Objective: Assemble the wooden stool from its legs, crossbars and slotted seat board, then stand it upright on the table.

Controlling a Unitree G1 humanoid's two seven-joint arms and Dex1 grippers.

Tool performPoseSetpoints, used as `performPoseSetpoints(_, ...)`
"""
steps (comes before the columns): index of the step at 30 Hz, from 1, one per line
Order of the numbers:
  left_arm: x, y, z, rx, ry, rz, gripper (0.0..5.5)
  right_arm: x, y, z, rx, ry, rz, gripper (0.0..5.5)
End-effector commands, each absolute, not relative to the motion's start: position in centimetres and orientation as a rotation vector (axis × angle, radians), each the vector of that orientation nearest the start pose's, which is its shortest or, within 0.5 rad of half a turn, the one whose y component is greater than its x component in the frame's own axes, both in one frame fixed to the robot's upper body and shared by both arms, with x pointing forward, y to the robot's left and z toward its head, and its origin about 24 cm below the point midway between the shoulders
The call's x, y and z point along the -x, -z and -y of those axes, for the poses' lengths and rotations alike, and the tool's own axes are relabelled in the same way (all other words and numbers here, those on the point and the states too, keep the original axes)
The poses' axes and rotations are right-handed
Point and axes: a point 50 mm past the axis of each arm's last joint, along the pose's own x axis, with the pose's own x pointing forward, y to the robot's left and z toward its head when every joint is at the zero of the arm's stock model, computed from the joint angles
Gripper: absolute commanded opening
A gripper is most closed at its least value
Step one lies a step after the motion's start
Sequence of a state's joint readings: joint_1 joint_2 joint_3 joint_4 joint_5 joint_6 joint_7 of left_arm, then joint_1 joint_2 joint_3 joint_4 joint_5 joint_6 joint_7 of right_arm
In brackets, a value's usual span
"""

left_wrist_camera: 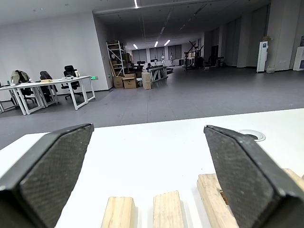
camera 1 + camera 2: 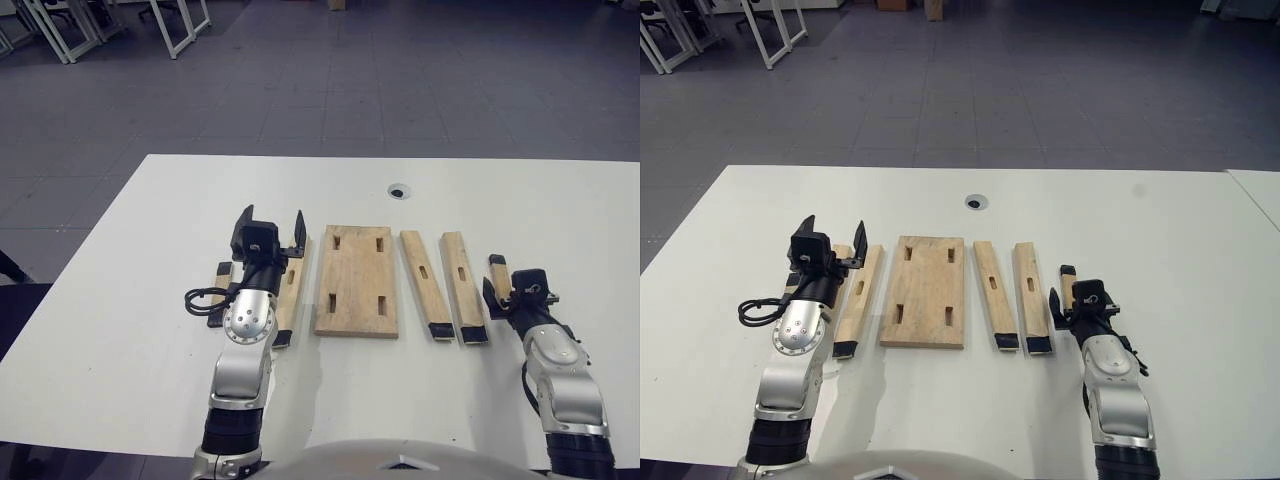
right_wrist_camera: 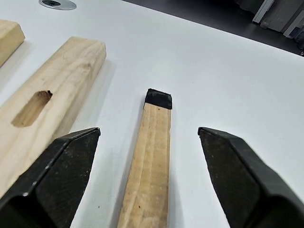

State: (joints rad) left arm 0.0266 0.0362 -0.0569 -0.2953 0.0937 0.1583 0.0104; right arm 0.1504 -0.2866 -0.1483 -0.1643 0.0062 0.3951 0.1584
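The slotted seat board (image 2: 356,281) is laid flat at mid-frame on the tabletop (image 2: 130,330). At lower left the left gripper (image 2: 271,230) is held over a leg (image 2: 291,292), jaws wide apart and empty. At lower right a short crossbar (image 3: 151,161) is straddled, untouched, by the right gripper (image 3: 148,132), its jaws wide open.

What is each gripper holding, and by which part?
Nothing is held. The left gripper hangs open over two wood pieces; the right gripper straddles a crossbar, open and clear of its sides.
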Motion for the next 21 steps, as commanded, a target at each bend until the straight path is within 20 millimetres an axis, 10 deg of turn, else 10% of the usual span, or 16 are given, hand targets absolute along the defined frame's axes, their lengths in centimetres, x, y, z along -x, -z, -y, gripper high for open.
performPoseSetpoints(1,-24.5,-9.1,-14.3,-0.132,0.023,0.116,4.29,-20.9,-1.8,24.0,0.178,0.037,-0.409,3.83)
performPoseSetpoints(17,-24.6,-9.4,-14.4,-0.13,0.023,0.124,4.33,-19.5,-0.1,24.0,-0.051,0.089,-0.486,1.3)
performPoseSetpoints(21,-24.9,-9.7,-14.5,-0.088,0.035,0.121,4.33,-21.7,-3.0,23.3,0.044,0.052,-0.328,1.3)
